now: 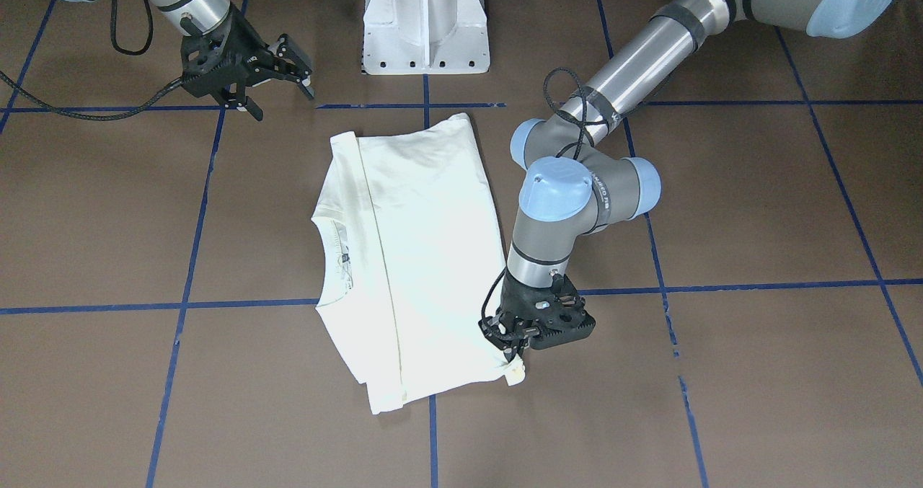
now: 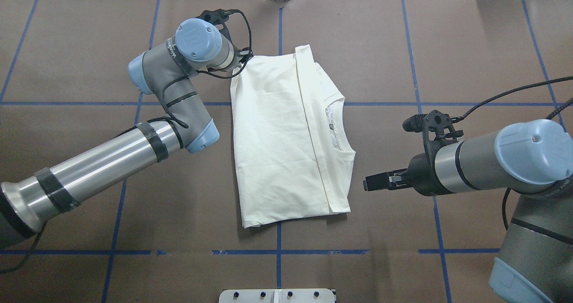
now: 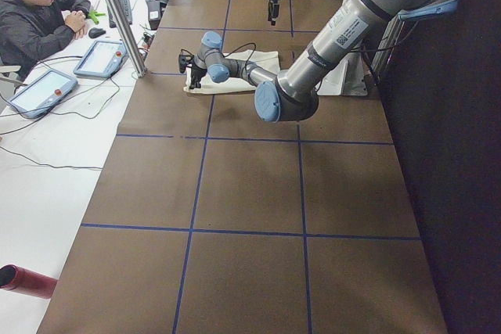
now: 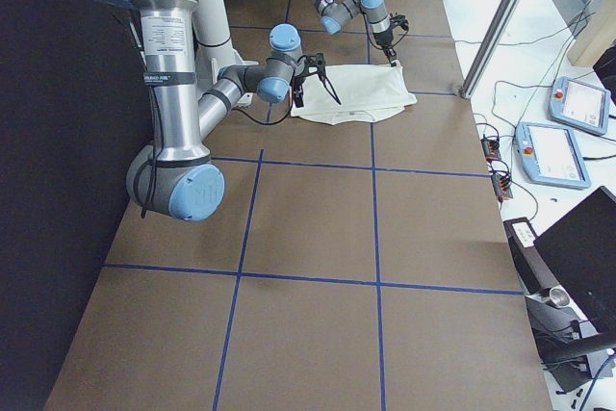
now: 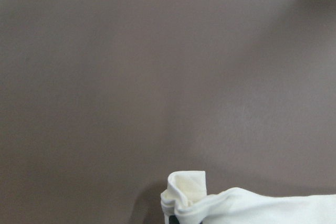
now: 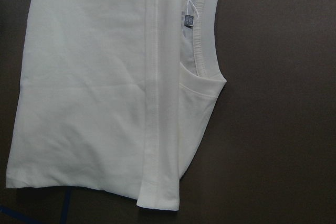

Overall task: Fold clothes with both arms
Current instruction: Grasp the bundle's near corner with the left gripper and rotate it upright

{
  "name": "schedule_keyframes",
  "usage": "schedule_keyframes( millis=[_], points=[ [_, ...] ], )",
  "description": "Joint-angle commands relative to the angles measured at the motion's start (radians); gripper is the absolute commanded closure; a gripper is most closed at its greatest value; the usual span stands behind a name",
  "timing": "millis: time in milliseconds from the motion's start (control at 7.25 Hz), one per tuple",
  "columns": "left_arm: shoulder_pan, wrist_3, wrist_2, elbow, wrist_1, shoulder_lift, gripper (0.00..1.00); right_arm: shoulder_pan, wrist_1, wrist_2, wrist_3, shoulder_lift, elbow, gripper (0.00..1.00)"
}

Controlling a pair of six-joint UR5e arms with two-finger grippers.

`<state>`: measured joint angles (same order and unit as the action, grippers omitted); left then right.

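**Q:** Where is the shirt?

**A:** Front view, centre of frame: I see the shirt (image 1: 411,257) lying flat on the brown table (image 1: 757,207). It is folded lengthwise with the plain cream side up. Its neck opening (image 1: 335,257) faces the left of the frame, and a small label shows inside it. The blue lines (image 1: 721,285) taped on the table run under the cloth.

**Q:** And the left claw?

**A:** Front view, lower centre-right: the left claw (image 1: 510,349) points down at a slant at the shirt's lower right corner. From my seat its fingers look pinched shut on that corner. The left wrist view agrees, showing a small bunched tuft of cream cloth at the bottom edge and bare table above it. In the overhead view the wrist covers the claw, at the shirt's upper left corner.

**Q:** The right claw?

**A:** Front view, upper left: the right claw (image 1: 285,102) hangs over bare table, spread wide and holding nothing, well apart from the shirt. In the overhead view it is right of centre, aimed at the collar side. Its wrist view looks down on the collar and the folded edge.

**Q:** Anything else?

**A:** Front view, top centre: the white base (image 1: 425,27). Left side view, upper left: a seated person (image 3: 35,17).
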<state>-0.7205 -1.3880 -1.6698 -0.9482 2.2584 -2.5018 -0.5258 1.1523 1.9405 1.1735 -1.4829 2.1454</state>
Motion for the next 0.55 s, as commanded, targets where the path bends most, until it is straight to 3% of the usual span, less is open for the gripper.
schedule_keyframes(
  millis=[0, 138, 414],
  points=[
    [-0.002, 0.018, 0.027, 0.08, 0.053, -0.057, 0.85, -0.005, 0.003, 0.0, 0.0, 0.0, -0.007, 0.0],
    [0.001, 0.02, 0.028, 0.082, 0.053, -0.055, 0.01, -0.01, 0.003, 0.0, -0.002, 0.0, -0.01, 0.0],
    [-0.017, 0.119, 0.035, 0.082, 0.043, -0.049, 0.0, -0.026, 0.01, 0.001, -0.002, 0.001, -0.024, 0.0]
  ],
)
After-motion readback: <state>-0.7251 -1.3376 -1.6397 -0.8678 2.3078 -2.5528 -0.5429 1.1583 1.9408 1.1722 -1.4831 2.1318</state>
